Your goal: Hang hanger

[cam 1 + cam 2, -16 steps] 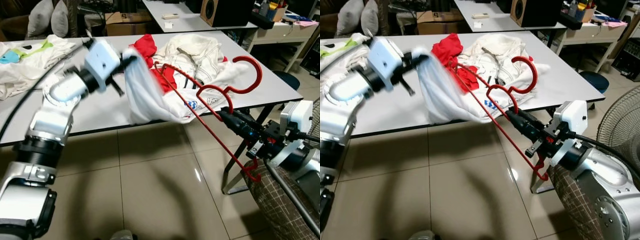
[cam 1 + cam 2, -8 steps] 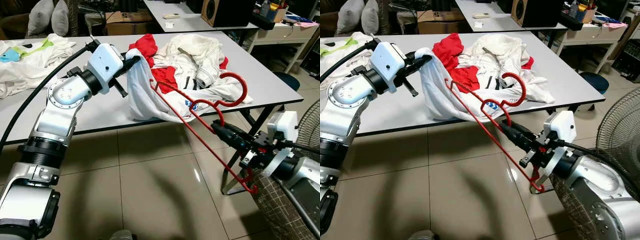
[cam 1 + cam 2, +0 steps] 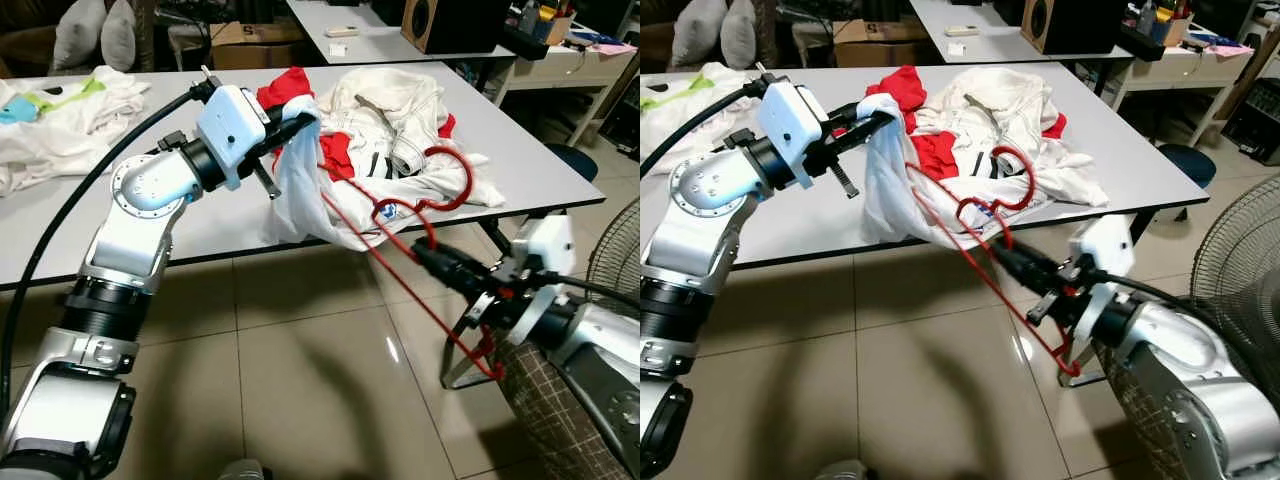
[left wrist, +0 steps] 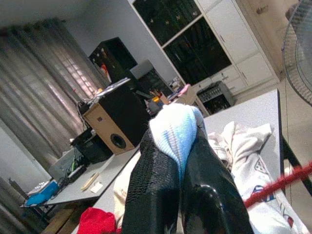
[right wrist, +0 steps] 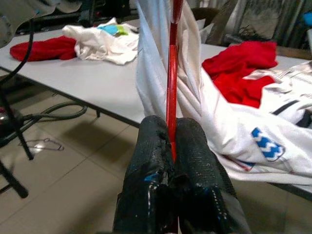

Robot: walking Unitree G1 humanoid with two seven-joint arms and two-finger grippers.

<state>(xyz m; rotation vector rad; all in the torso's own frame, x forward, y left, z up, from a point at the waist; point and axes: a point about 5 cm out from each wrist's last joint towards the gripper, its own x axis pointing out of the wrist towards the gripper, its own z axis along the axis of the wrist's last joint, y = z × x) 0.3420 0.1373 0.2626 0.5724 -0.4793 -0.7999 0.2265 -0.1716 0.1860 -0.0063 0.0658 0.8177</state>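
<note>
A red wire hanger slants from the table edge down toward the floor, its hook curled over the clothes pile. My right gripper is shut on one of its bars, seen between the black fingers in the right wrist view. One arm of the hanger runs up into a white garment that droops off the table edge. My left gripper is shut on that garment's top edge, holding it up; the cloth bulges between its fingers.
A grey table holds a heap of white and red clothes and more garments at the far left. A table leg frame, a checked basket and a fan crowd the right side. Tiled floor lies below.
My left gripper has carried the white garment rightward and nearer the hanger. My right gripper has shifted slightly left and down with the hanger, pushing its arm deeper into the cloth.
</note>
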